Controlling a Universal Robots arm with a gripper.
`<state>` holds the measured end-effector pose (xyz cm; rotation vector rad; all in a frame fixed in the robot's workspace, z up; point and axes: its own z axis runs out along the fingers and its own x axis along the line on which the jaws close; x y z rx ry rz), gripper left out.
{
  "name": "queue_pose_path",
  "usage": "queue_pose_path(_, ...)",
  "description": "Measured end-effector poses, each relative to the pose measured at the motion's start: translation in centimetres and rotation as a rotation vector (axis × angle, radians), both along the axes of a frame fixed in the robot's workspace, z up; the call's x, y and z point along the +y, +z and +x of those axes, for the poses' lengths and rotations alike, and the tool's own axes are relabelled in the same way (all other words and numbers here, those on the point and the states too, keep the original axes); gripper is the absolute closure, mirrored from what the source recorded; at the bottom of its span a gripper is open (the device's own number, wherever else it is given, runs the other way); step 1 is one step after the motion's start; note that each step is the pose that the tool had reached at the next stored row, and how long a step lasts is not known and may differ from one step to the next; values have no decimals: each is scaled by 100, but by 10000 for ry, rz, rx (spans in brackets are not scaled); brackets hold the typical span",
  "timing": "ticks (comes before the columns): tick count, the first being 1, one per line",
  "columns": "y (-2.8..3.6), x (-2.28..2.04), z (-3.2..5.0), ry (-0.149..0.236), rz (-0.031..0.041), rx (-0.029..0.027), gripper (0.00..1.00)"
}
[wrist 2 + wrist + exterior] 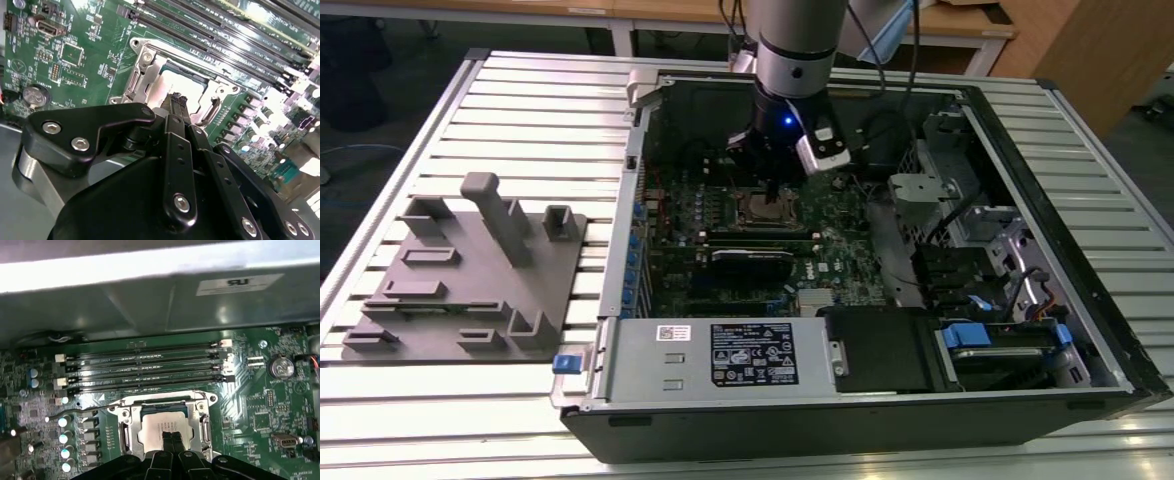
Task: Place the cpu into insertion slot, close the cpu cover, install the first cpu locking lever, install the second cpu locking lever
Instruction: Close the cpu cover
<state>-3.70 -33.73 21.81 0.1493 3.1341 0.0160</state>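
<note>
The cpu [156, 430], a silver-grey square, lies in the insertion slot [767, 210] on the green board of the open computer case. The cpu cover [165, 401], a silvery frame, lies flat around it, and the chip shows through its window. In the second wrist view the cpu [167, 85] sits inside that frame [220, 92]. My gripper [170, 439] is shut with nothing between its fingers, and its tips hover over the chip's near edge. It also appears from above [778, 187] and from behind [177, 102]. A thin metal lever [80, 413] sticks out sideways from the socket.
Long black memory slots [145, 370] run just beyond the socket. The power supply box [720, 355] fills the case's near side, and drive cages with cables [987, 250] stand on the exterior view's right. A grey parts fixture [467, 270] sits on the slatted table.
</note>
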Motion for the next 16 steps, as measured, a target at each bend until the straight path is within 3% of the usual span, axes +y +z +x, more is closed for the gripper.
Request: queue_pose_path(16, -10, 0, -40, -20, -11, 0, 89)
